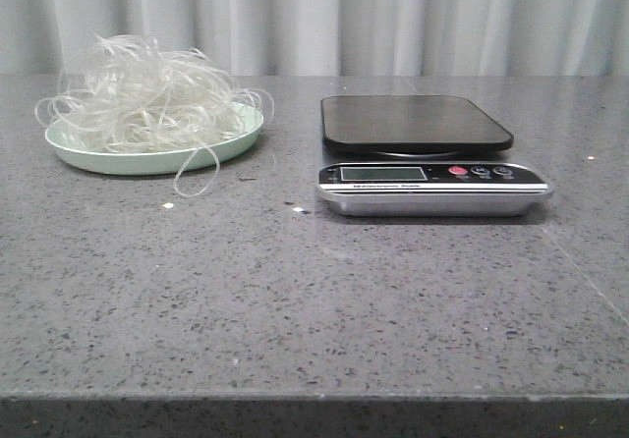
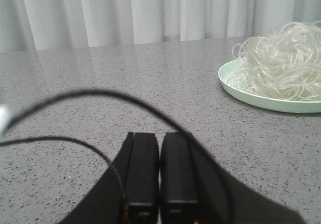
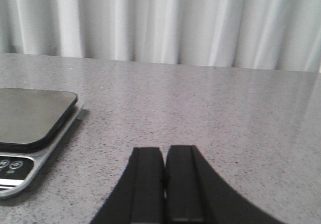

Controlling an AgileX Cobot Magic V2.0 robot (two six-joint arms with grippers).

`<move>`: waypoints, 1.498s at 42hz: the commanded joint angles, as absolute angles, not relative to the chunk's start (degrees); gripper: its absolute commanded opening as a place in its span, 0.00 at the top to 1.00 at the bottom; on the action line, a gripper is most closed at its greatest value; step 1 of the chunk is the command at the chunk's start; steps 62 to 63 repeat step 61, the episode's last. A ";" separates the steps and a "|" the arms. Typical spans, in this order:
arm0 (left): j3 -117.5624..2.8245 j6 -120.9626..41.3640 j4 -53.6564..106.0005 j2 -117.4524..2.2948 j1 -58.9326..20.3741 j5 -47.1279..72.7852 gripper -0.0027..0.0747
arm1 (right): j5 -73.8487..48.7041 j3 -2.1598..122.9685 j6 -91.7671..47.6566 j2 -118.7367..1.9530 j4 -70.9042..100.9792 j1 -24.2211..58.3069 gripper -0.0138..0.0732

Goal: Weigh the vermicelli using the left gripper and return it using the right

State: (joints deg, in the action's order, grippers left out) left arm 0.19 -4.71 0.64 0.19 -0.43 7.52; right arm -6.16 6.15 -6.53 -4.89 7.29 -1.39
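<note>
Two items on grey speckled worktop: pale green plate at left, digital kitchen scale at right, well apart. Vermicelli heaped on plate, loose whitish tangle, stray loop hanging over near rim onto worktop. Scale platform dark, bare. Left gripper: jaws pressed together, holding nothing, vermicelli and plate off to one side. Right gripper: jaws pressed together, holding nothing, scale corner nearby. White curtain behind.
</note>
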 commanded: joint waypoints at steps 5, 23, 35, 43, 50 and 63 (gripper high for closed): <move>0.54 -4.68 1.04 1.49 -0.26 3.15 0.79 | -1.26 3.84 -5.99 -0.20 6.19 -3.15 0.67; 0.54 -4.68 1.04 1.38 -0.26 3.15 0.79 | 1.63 -1.15 -5.87 1.59 6.47 -3.12 0.67; 0.54 -4.68 1.04 1.38 -0.26 3.15 0.79 | 1.63 -1.15 -5.87 1.59 6.47 -3.12 0.67; 0.54 -4.68 1.04 1.38 -0.26 3.15 0.79 | 1.63 -1.15 -5.87 1.59 6.47 -3.12 0.67; 0.54 -4.68 1.04 1.38 -0.26 3.15 0.79 | 1.63 -1.15 -5.87 1.59 6.47 -3.12 0.67; 0.54 -4.68 1.04 1.38 -0.26 3.15 0.79 | 1.63 -1.15 -5.87 1.59 6.47 -3.12 0.67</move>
